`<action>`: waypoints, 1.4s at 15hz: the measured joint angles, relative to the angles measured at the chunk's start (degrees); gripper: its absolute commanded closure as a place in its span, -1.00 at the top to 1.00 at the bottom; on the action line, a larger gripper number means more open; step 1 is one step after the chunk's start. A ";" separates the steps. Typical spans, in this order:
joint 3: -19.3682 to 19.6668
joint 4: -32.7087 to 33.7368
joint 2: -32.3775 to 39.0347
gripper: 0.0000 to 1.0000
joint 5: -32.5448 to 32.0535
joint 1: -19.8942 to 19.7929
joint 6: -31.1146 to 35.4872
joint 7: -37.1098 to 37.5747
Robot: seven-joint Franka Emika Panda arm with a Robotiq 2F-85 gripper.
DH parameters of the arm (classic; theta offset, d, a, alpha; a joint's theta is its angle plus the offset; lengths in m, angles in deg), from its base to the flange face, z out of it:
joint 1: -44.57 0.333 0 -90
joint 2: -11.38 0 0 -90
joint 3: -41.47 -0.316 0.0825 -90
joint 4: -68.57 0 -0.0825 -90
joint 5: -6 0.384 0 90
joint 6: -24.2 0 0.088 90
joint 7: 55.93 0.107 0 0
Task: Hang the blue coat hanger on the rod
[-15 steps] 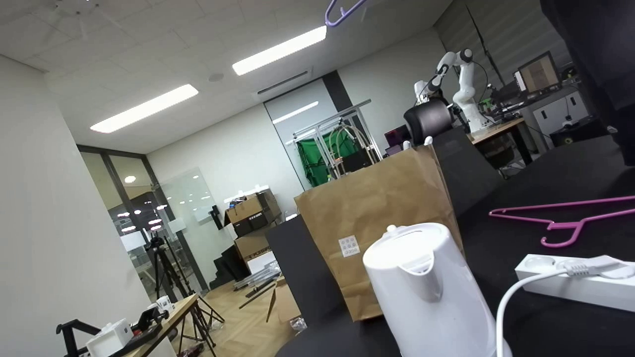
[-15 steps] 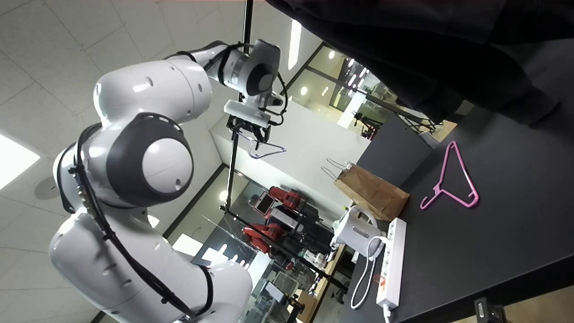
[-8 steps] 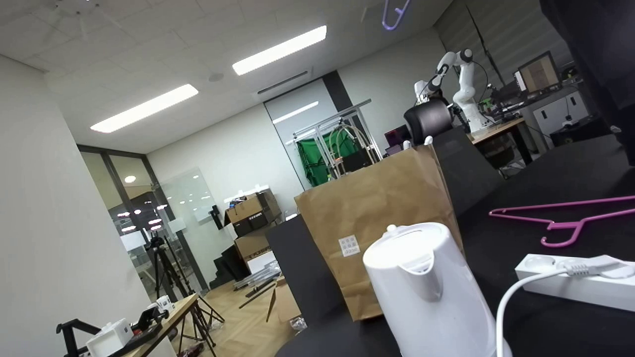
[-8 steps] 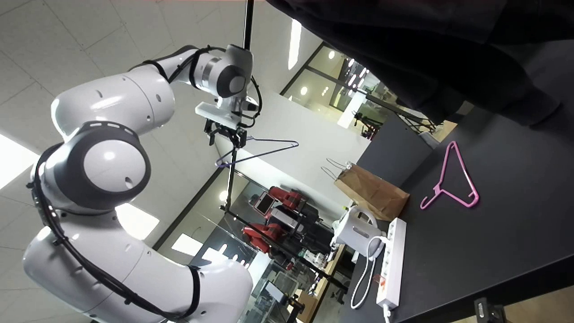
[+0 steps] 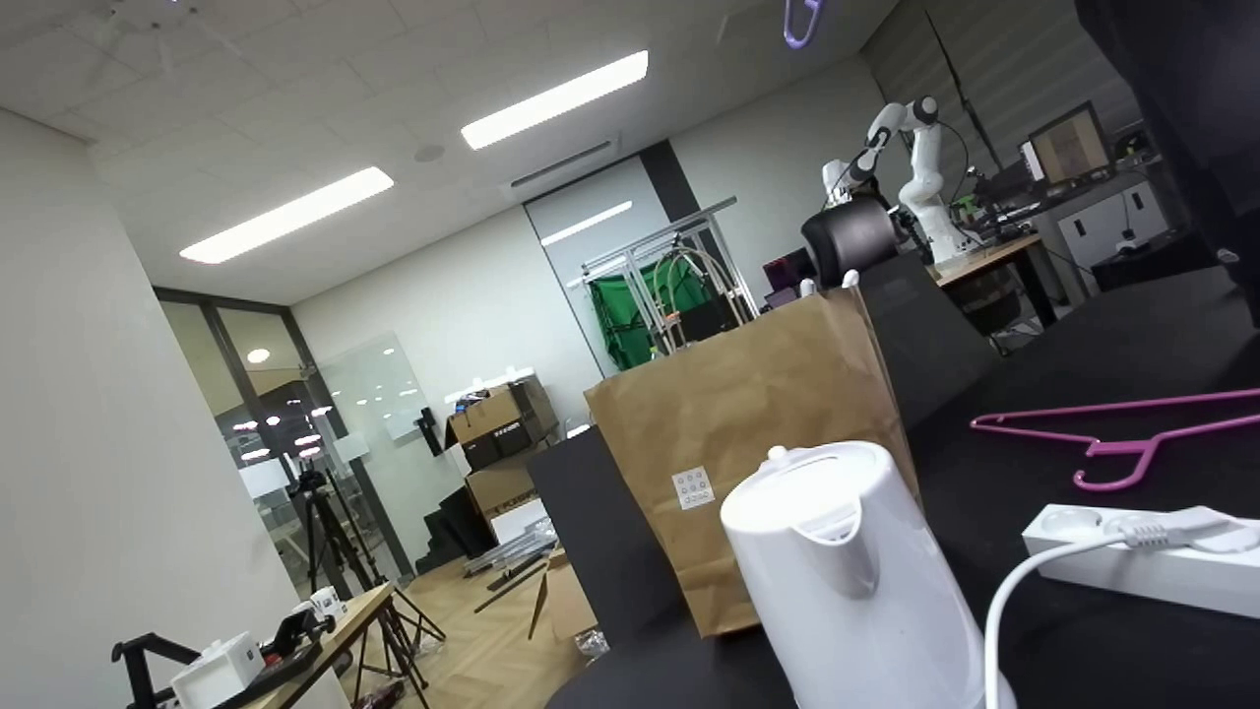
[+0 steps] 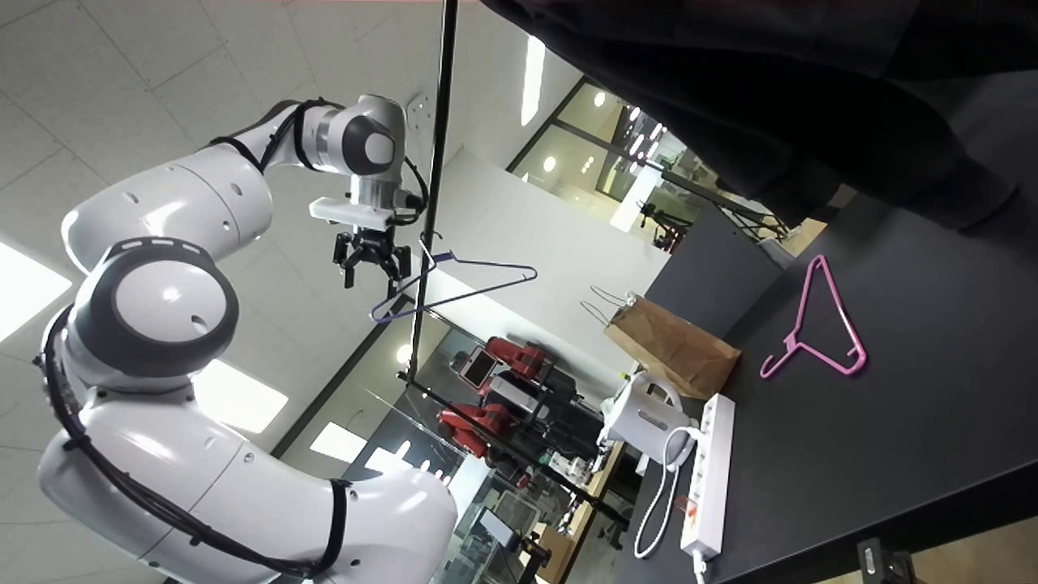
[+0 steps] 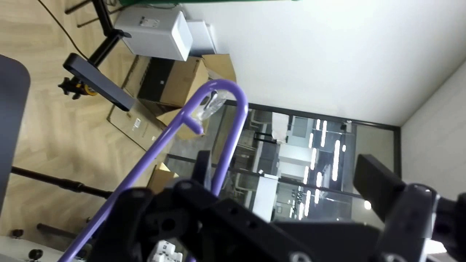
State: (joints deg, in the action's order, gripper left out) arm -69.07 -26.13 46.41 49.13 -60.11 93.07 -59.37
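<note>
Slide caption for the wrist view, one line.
A thin blue coat hanger shows its rounded end beside a wide-open black two-finger gripper, with brown cardboard boxes in the background.

On the blue coat hanger (image 7: 154, 150) and the pink hanger (image 5: 1120, 448), we saw smooth, glossy plastic. The kettle (image 5: 866, 581) looked like smooth plastic, the bag (image 5: 738, 414) like creased matt paper; the bench (image 6: 900, 438) was matt, the arm (image 6: 178, 304) smooth and glossy, the gripper (image 6: 371, 282) matt.

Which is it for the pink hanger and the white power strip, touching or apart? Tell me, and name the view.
Apart. In an exterior view, black tabletop shows between the hook end of the pink hanger and the white power strip.
</note>
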 measured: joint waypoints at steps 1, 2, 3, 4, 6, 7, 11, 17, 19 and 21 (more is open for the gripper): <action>0.49 1.97 -1.09 1.00 -1.40 0.46 -2.56 0.00; 1.30 4.12 -2.10 1.00 -2.85 1.22 -5.24 -0.07; 2.46 6.47 -3.14 1.00 -4.28 2.28 -7.92 -0.41; 3.88 8.86 -4.15 1.00 -5.74 3.57 -10.45 -0.96; 7.47 13.79 -6.24 1.00 -8.64 6.72 -15.37 -2.51; 9.73 16.35 -7.40 1.00 -10.22 8.69 -17.83 -3.58; 19.82 25.35 -11.87 1.00 -17.79 17.75 -24.59 -10.74; 23.28 32.69 -12.12 1.00 -41.91 27.88 -24.58 -21.48; 23.34 34.12 -12.25 1.00 -48.52 29.56 -21.98 -24.97; 23.15 34.69 -12.67 1.00 -52.87 29.91 -17.33 -28.06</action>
State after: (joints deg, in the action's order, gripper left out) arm -45.92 8.56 33.74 -3.74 -30.20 75.74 -87.43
